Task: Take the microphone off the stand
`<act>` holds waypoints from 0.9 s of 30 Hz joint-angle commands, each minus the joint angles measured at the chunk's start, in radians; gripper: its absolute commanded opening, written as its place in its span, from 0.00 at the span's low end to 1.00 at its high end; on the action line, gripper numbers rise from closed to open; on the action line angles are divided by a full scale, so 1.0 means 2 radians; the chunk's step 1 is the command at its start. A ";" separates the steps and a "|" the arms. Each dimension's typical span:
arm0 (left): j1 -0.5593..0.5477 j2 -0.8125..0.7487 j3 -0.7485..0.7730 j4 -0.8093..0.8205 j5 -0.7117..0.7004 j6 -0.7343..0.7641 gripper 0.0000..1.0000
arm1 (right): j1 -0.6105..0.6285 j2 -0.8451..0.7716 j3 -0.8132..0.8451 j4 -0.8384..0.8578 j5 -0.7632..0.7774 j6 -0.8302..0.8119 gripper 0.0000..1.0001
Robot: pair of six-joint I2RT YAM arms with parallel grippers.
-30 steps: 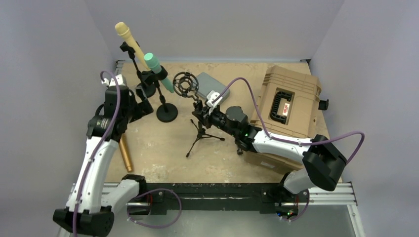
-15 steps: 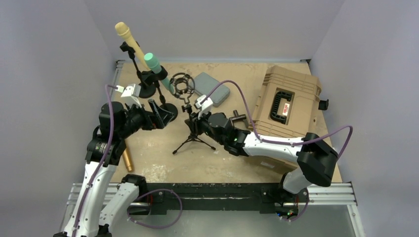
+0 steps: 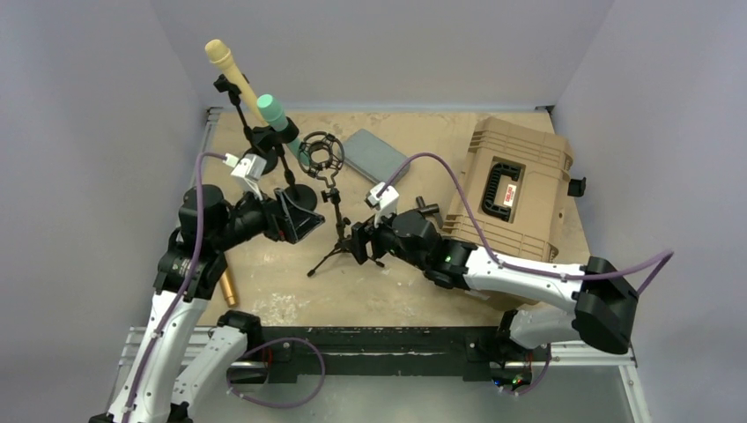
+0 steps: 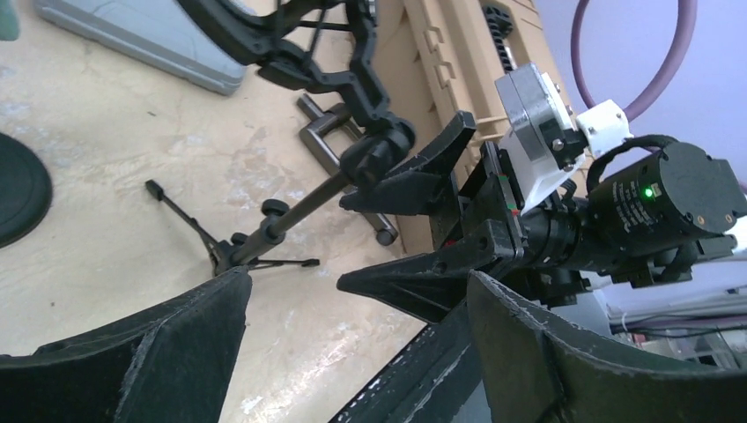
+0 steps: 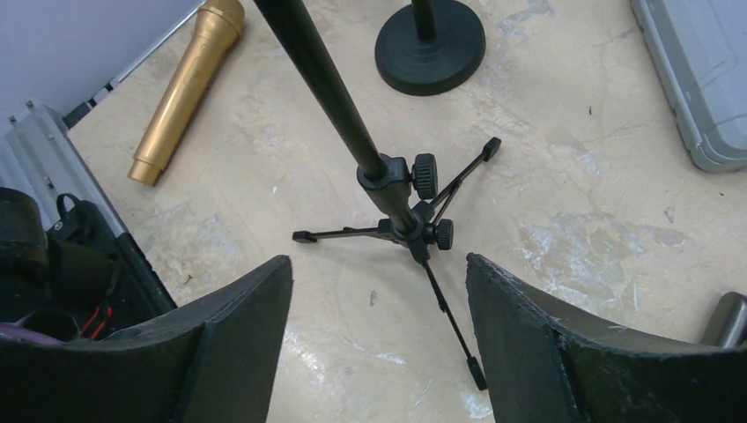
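Note:
A green-headed microphone [image 3: 280,122] rests tilted in a stand with a round black base [image 5: 429,48]. Behind it, a cream microphone [image 3: 220,60] sits in a taller stand. A gold microphone [image 5: 187,88] lies flat on the table at the left. In the middle stands a black tripod stand [image 5: 396,194] whose shock mount [image 3: 321,152] is empty. My left gripper [image 3: 308,218] is open just left of the tripod pole, in front of the round base. My right gripper [image 3: 355,245] is open just right of the pole, near the tripod's feet, touching nothing.
A flat grey case [image 3: 377,157] lies at the back centre and a large tan hard case [image 3: 511,185] fills the right side. A dark metal handle [image 4: 321,141] lies by the tan case. The two grippers face each other closely across the tripod.
My right gripper has let go of the tripod pole, opened and drawn back toward the near edge. My left gripper swung right, toward the tripod. The tripod shifted slightly left.

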 commanded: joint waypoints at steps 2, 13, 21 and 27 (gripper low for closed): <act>-0.023 0.022 0.032 0.052 0.027 -0.008 0.89 | -0.011 -0.041 0.000 -0.024 -0.022 0.018 0.72; -0.050 0.089 0.049 0.095 0.023 -0.028 0.78 | -0.184 0.018 0.075 -0.090 -0.374 0.013 0.69; -0.068 0.104 0.066 0.045 0.004 -0.001 0.78 | -0.196 0.113 0.149 -0.103 -0.430 -0.017 0.65; -0.074 0.092 0.042 0.017 -0.045 0.057 0.86 | -0.196 0.149 0.169 -0.103 -0.449 -0.036 0.64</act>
